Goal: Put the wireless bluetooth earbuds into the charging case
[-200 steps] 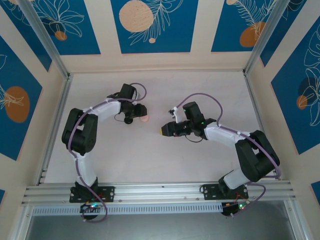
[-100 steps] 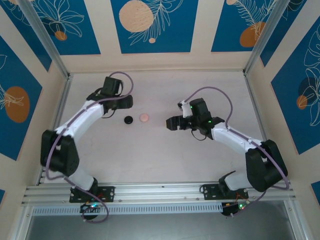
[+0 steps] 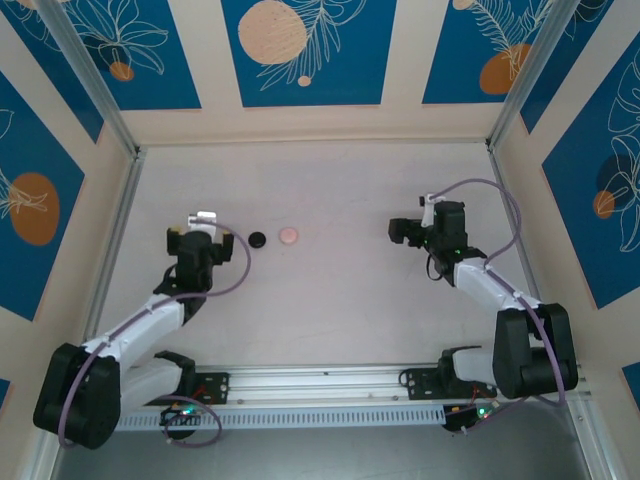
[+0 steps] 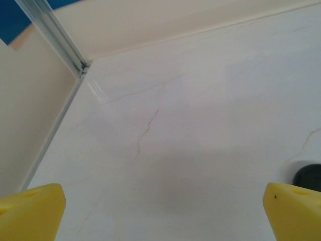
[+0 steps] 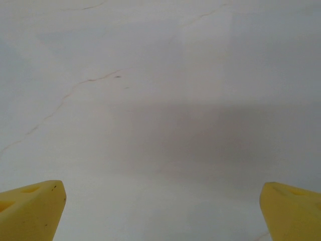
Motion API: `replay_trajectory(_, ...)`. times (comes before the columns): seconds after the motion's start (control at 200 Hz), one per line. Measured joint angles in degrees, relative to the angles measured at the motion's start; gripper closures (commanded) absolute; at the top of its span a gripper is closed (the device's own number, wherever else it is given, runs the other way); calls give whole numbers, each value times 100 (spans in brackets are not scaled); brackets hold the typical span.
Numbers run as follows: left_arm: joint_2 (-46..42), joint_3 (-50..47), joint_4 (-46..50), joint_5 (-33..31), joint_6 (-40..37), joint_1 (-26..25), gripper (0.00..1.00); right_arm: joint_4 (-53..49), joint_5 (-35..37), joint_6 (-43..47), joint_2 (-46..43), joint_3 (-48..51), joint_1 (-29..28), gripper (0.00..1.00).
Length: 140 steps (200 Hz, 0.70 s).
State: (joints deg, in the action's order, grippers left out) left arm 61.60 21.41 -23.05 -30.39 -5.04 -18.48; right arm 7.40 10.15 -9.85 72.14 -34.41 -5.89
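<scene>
Mid-table, toward the back: black disc [image 3: 257,239] and pink disc [image 3: 289,235], side by side, not touching. Noted left gripper [image 4: 160,215] spread wide, fingertips [image 4: 31,211] far apart, nothing held; aimed at far-left corner [image 4: 83,66], black disc just off its right. Same for right gripper [image 5: 160,210]: wide, empty, well right of pink disc. Both discs round, no axis to match. Could not make out buds: too small. Judged left arm [image 3: 150,320] nearer.
</scene>
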Motion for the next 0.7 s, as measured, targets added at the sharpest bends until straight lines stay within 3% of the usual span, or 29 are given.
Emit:
replay_trajectory(0.19, 872, -586, -1799, 33, -555, 0, 0, 1010, -9, 164, -33, 603, 369, 1)
replay_trajectory(0.43, 2767, -918, -4194, 291, -756, -2, 0, 2122, -129, 201, 470, 782, 645, 1)
replay_trajectory(0.7, 2907, -1108, -5254, 315, -754, 15, 0, 3003, -728, 310, 1403, 881, 675, 1)
